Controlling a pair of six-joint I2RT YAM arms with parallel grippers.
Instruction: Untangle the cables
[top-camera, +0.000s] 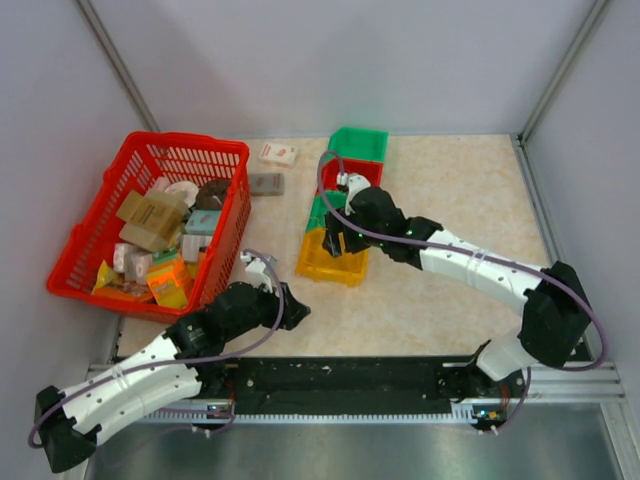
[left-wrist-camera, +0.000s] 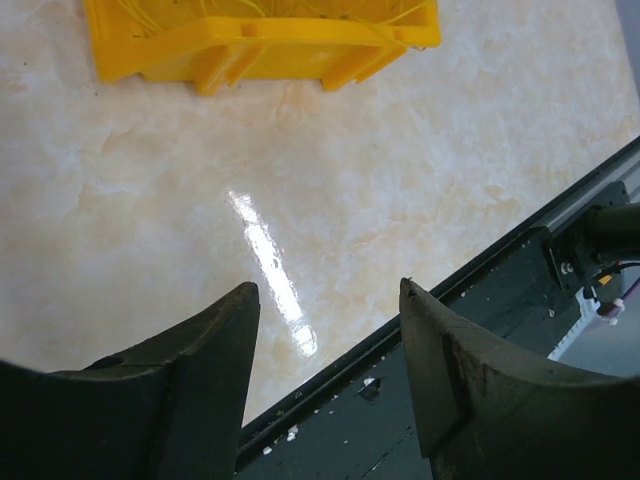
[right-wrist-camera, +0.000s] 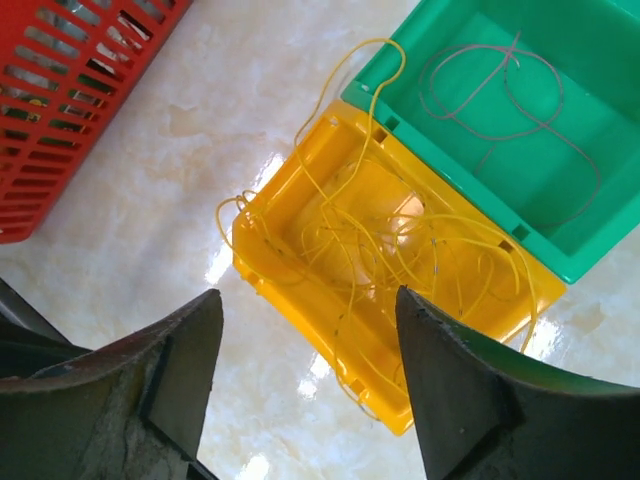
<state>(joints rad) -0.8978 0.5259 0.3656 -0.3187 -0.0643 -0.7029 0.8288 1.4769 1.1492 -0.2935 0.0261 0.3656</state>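
Yellow cables (right-wrist-camera: 400, 250) piled in yellow bin (right-wrist-camera: 288, 168). Right gripper (right-wrist-camera: 308, 300) right above bin, jaws apart, empty. Left gripper (left-wrist-camera: 330, 290) near bin, jaws apart too.

A red basket (top-camera: 92, 228) of cartons (top-camera: 150, 215) sits at ten o'clock. A white packet (top-camera: 278, 153) and a grey box (top-camera: 265, 184) lie towards eleven.

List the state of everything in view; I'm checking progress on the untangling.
yellow cables: tangled in the yellow bin, some strands over its rim.
pinkish cable: looped, alone in the green bin.
red basket: full of packets.
left gripper: open, empty.
right gripper: open, empty, above the yellow bin.
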